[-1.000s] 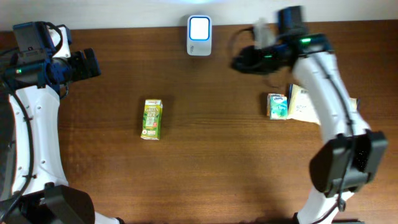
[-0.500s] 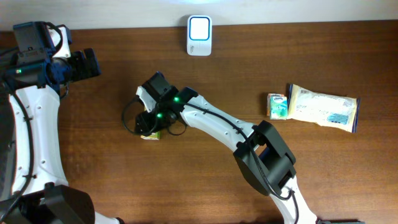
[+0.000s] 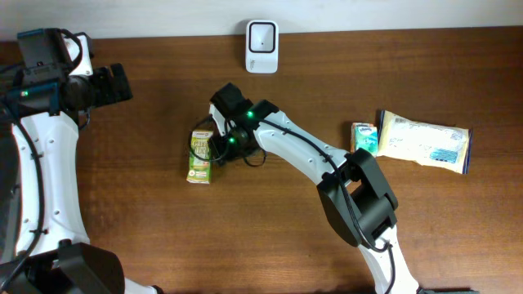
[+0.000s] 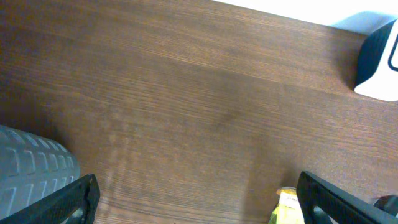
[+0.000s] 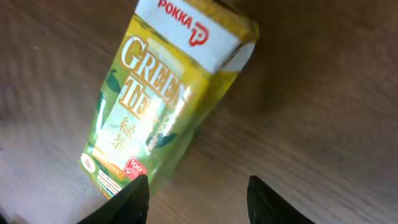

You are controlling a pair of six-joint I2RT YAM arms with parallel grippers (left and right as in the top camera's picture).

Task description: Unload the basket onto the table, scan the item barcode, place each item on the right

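The item, a green and yellow tea carton (image 3: 198, 155), lies flat on the brown table (image 3: 270, 229) left of centre. The right wrist view shows its printed front (image 5: 168, 93). My right gripper (image 3: 219, 145) hovers at the carton's right edge. Its jaws (image 5: 199, 202) are open with only table between them, and the left fingertip (image 5: 134, 199) is beside the carton's lower end. My left gripper (image 3: 114, 84) is wide open at the far left, well away from the carton (image 4: 286, 208). The white scanner (image 3: 261, 36) stands at the back edge. No barcode shows.
A small tissue pack (image 3: 364, 139) and a pale snack bag (image 3: 425, 140) lie at the right. The scanner (image 4: 379, 62) sits in the left wrist view's top right corner. A grey ribbed basket fills that view's lower left.
My right arm swung from the back right, by the scanner, down to the carton, then shifted slightly right of it. The carton and the left arm have stayed in place.
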